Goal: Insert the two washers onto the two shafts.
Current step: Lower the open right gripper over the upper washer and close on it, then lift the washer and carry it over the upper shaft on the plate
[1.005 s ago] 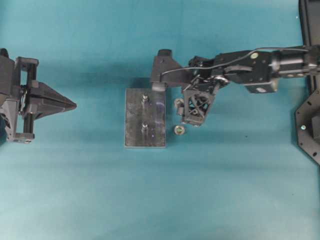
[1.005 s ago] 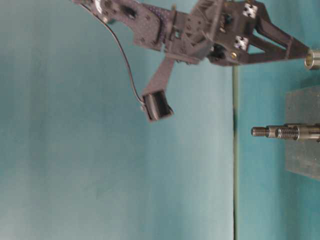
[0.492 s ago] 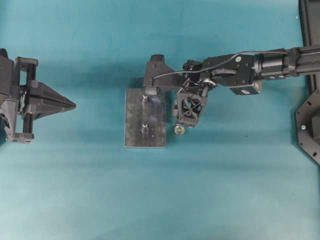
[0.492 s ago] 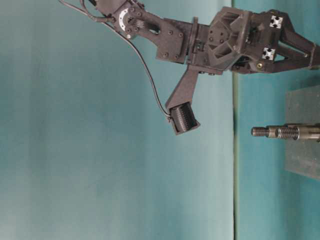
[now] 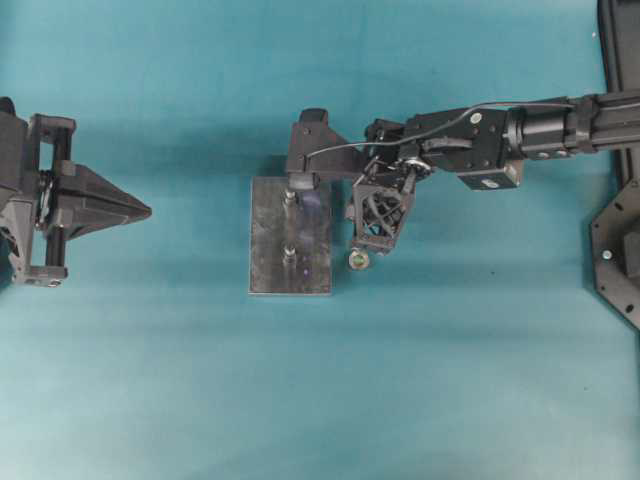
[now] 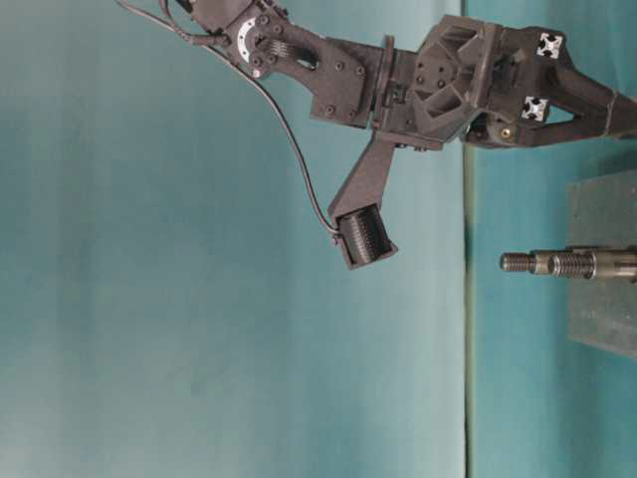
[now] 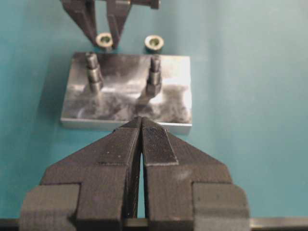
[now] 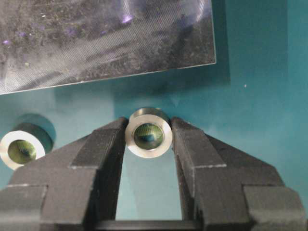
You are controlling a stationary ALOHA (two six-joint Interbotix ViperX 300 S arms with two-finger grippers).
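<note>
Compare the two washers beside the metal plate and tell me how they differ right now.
The gripped washer sits between the right gripper's fingers, which touch it on both sides; the free washer lies untouched on the teal table. In the left wrist view the gripped one lies opposite one shaft, the free one opposite the other shaft. Both are small metal rings with open bores, off the plate.

The right gripper (image 8: 148,139) has come down beside the metal plate (image 5: 268,245) to sit just off its right edge, low over the table. Its fingers (image 8: 103,149) now pinch one washer (image 8: 148,135). That washer still rests on the table, though the overhead view hides it. In the last half second, barely a shift.
</note>
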